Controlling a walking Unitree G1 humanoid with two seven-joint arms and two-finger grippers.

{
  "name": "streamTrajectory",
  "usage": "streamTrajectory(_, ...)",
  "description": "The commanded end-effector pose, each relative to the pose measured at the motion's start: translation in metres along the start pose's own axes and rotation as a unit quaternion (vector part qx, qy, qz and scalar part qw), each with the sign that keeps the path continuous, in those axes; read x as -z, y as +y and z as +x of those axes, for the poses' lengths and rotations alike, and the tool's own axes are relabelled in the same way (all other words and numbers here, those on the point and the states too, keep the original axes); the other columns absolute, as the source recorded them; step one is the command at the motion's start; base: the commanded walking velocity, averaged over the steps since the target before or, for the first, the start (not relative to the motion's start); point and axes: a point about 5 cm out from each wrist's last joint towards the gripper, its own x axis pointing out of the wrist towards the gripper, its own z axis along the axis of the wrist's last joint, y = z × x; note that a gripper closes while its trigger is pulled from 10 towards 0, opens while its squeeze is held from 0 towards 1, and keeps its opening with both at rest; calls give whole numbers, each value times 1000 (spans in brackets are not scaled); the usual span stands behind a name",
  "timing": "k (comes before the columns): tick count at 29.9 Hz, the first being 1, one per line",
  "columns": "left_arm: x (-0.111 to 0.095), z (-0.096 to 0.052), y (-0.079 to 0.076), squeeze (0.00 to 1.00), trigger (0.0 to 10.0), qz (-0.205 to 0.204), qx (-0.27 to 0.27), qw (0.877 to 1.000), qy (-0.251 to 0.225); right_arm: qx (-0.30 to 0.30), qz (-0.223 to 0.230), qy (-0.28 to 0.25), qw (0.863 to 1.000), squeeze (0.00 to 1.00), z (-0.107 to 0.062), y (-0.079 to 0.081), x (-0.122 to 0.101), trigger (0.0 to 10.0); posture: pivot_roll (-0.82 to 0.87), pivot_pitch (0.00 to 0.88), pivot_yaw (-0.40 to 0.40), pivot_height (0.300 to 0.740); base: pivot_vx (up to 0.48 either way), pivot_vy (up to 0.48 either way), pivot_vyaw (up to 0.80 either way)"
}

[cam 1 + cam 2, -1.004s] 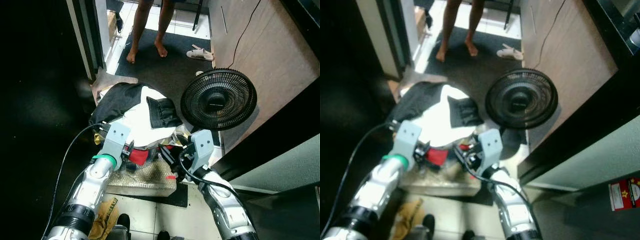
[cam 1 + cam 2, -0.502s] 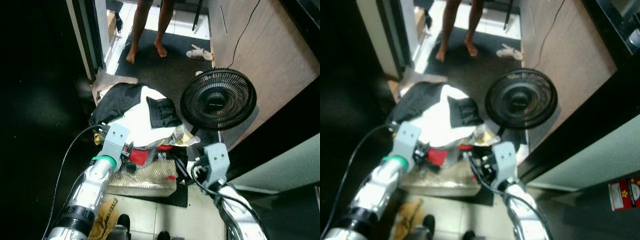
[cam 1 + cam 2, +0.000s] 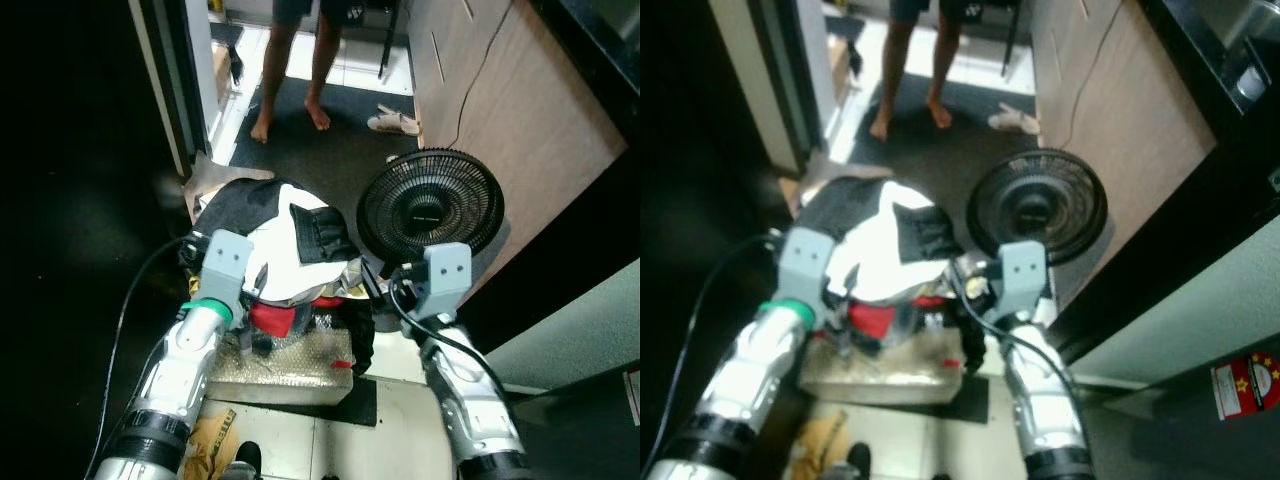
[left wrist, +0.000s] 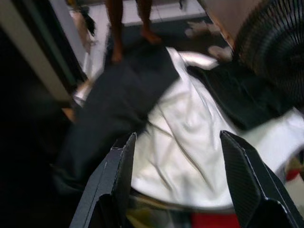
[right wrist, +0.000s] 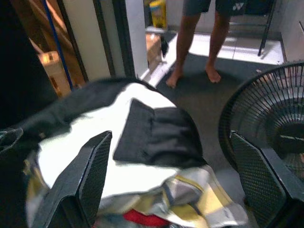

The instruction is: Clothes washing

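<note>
Dark mat covers the floor [image 3: 330, 150] ahead of me, running up to pale tiles at a doorway; a wood-panelled wall [image 3: 520, 120] closes off my right side, and my left side falls into black shadow where I can make out nothing. On the floor directly before me sits a heap of laundry [image 3: 285, 250]: a black garment [image 4: 109, 109] at the back, a white garment [image 4: 190, 142] draped over the middle, a dark folded piece [image 5: 156, 133] on top, a red item [image 3: 275, 318] and a yellow-checked cloth [image 5: 194, 199] at the near edge; the heap partly rests on a pale, speckled block [image 3: 285, 370] whose nature I cannot tell. My left gripper [image 4: 180, 180] hovers just above the white garment with its fingers spread wide, holding nothing; my right gripper [image 5: 175, 185] is also spread wide and empty, poised over the near side of the heap. A black round fan [image 3: 432, 208] stands just beside the heap on my right; a cable [image 3: 480, 70] runs up the wall behind it. A person's bare legs [image 3: 290, 70] stand on the mat beyond the heap, cut off above the knee; pale slippers [image 3: 393, 122] lie near the wall.
</note>
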Motion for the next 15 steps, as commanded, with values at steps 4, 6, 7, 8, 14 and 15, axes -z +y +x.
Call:
streamTrajectory(4, -3, -10, 5, 0, 10000, -20, -24, 999, -9, -10, 4, -20, 1000, 0, -2, 14, -2, 10000, 76, 63, -17, 740, 0, 0, 0)
streamTrajectory(6, -4, -11, 6, 0, 10000, -21, -26, 999, -13, -17, 1, -25, 1000, 0, -1, 18, -3, 10000, 76, 63, -17, 740, 0, 0, 0)
streamTrajectory(7, -5, -13, 8, 0, 10000, -25, -30, 999, -17, -21, 1, -29, 999, 0, 1, 21, -4, 10000, 76, 26, -25, 740, 0, 0, 0)
streamTrajectory(8, -6, -14, 9, 0, 10000, -25, -35, 999, -20, -22, 2, -31, 999, 0, 3, 22, -4, 10000, 75, 22, -26, 740, 0, 0, 0)
streamTrajectory(14, -4, -15, 10, 0, 10000, -22, -45, 999, -19, -24, -1, -29, 999, 0, 6, 20, -3, 10000, 68, 0, -34, 740, 0, 0, 0)
streamTrajectory(15, -3, -15, 9, 0, 10000, -22, -43, 999, -19, -23, -4, -28, 999, 0, 6, 18, -2, 10000, 62, 0, -35, 740, 0, 0, 0)
